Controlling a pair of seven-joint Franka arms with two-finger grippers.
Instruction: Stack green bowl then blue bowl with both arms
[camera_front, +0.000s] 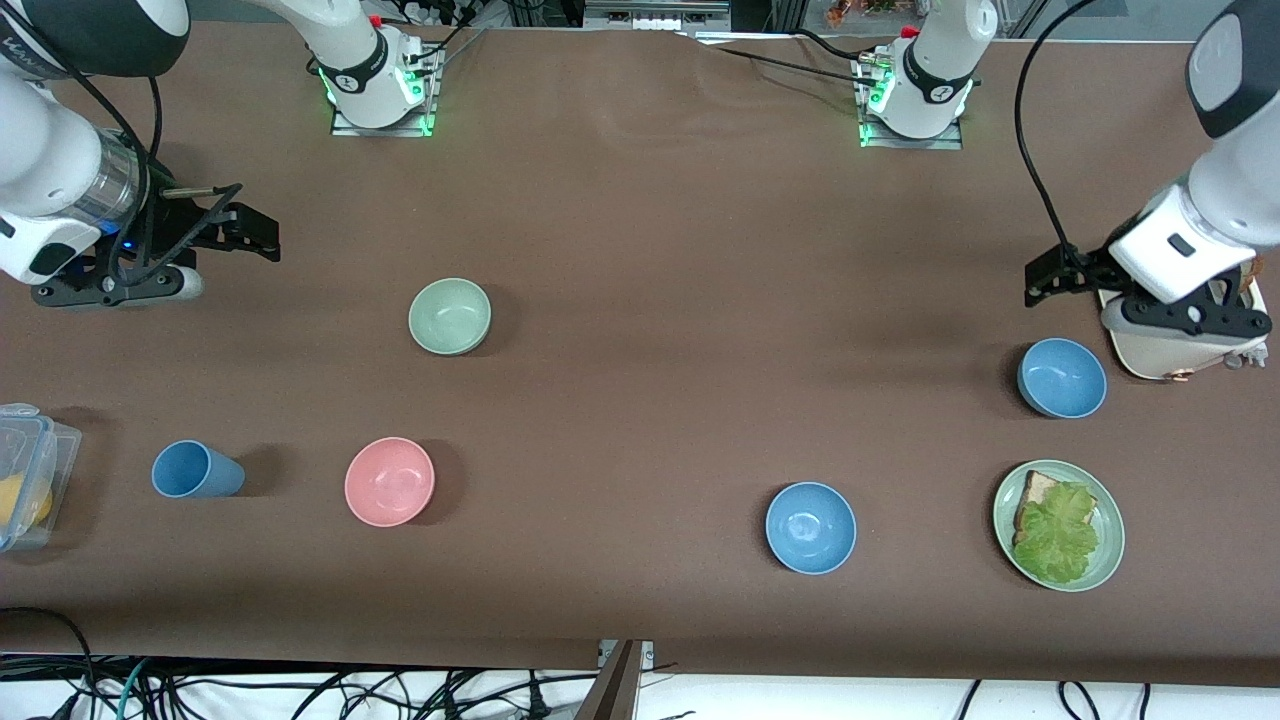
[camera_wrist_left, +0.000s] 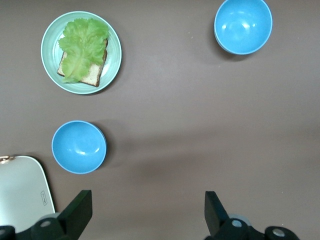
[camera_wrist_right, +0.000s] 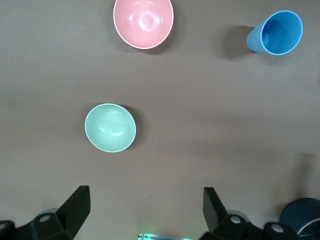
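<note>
Right end effector (camera_front: 250, 232) wide open over bare surface (camera_front: 640, 250), green bowl (camera_front: 450, 316) sitting nearby, one blue bowl (camera_front: 811, 527) down toward the front camera, another blue bowl (camera_front: 1062, 377) just beside the open left end effector (camera_front: 1045, 280).

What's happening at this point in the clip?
Nothing is being handled yet. The right gripper and the left gripper both hang open over the table's ends, jaws wide. The green bowl sits alone toward the right arm's end; two blue bowls sit toward the left arm's end. No stacking has begun.
</note>
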